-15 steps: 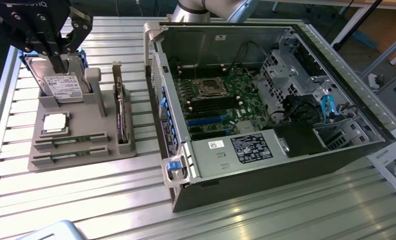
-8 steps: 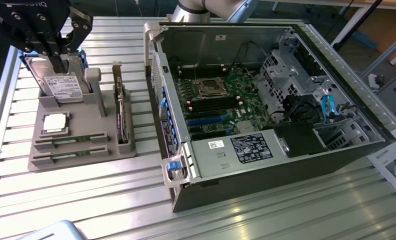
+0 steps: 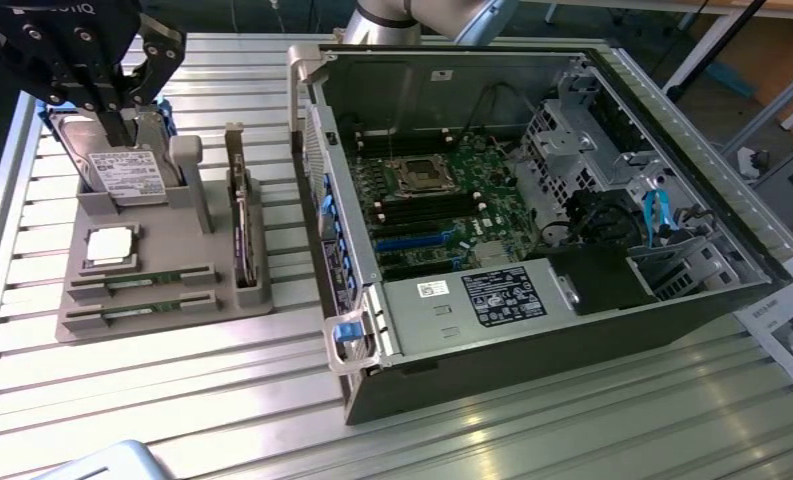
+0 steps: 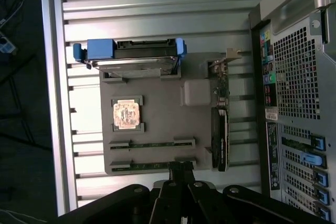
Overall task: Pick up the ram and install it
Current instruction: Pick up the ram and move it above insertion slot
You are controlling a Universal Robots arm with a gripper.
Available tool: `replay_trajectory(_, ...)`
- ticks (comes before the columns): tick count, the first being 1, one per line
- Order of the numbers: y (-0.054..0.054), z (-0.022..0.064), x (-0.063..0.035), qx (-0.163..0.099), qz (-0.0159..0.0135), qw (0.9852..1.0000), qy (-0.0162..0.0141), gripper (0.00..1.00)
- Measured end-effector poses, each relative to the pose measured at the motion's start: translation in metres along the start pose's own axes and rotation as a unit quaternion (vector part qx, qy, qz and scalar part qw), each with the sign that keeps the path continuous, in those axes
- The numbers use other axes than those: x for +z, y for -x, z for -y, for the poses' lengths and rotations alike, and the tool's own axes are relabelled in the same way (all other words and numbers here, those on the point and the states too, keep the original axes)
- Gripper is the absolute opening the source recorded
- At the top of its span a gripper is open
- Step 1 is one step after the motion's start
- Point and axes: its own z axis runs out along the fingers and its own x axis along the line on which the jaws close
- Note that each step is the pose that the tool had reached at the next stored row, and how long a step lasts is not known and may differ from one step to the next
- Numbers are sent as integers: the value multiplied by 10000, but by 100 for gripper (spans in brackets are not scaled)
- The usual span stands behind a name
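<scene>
You are at the approach step: the jaws hang fully closed and empty over the gray holder (image 3: 169, 250), where the ram (image 3: 143, 277) lies untouched in its slot, so I judge a grasp needs them opened and lined along it.

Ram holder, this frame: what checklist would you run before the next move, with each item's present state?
1. Ram in place: two ram sticks lie in the slots of the grey holder - ok.
2. End effector free: nothing between its fingers - ok.
3. End effector open for a grasp: it is shut - not ok.
4. End effector at the ram: in the exterior view it hangs over the hard drive, apart from the sticks - not ok.
5. Computer case open, motherboard exposed - ok.
6. Memory slots free - ok.
</scene>
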Motion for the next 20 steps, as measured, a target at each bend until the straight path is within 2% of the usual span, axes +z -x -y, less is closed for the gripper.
replay_trajectory(4,0,3,0,-80,-3,10000,2,10)
replay_trajectory(11,1,9,-1,-376,-14,9993,9,10)
replay_trajectory(20,1,15,-1,-878,-32,9961,22,10)
